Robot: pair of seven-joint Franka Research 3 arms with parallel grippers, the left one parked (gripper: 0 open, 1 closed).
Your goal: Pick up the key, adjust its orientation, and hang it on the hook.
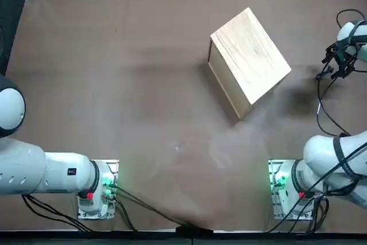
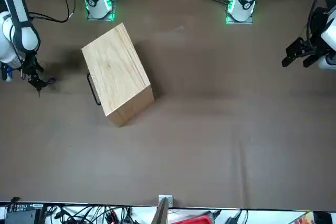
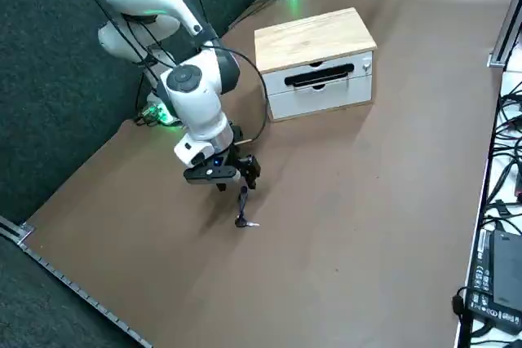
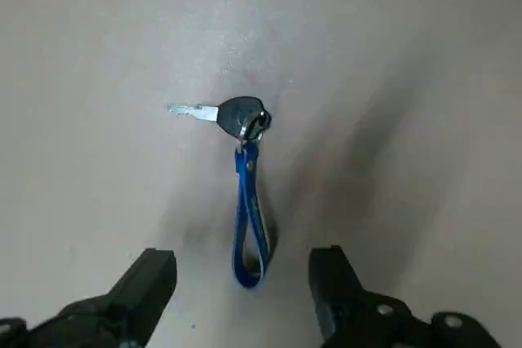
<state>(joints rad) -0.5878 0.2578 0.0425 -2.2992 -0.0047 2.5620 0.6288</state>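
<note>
Black and parted, the two fingers (image 4: pixel 143 287) of the right gripper (image 4: pixel 243 260) hold nothing; their gap leaves room to close on either side of the blue strap (image 4: pixel 241 218). Its looped end reaches towards that gap, while the split ring (image 4: pixel 258 125) joins its other end to the dark-headed key (image 4: pixel 239 115), which lies on the brown tabletop (image 3: pixel 342 226) beyond the fingertips. The metal blade points across the strap's line, so I judge that a grip near the head would give better control of its angle than one on the limp loop, which could let it swing. Well apart, to the robot's left of the fingers, stands the wooden drawer box (image 3: pixel 314 37), its white drawer fronts turned towards their side, presumably for easy reach. A small pale fitting (image 3: pixel 367 64) there may be the hook; I cannot tell.
</note>
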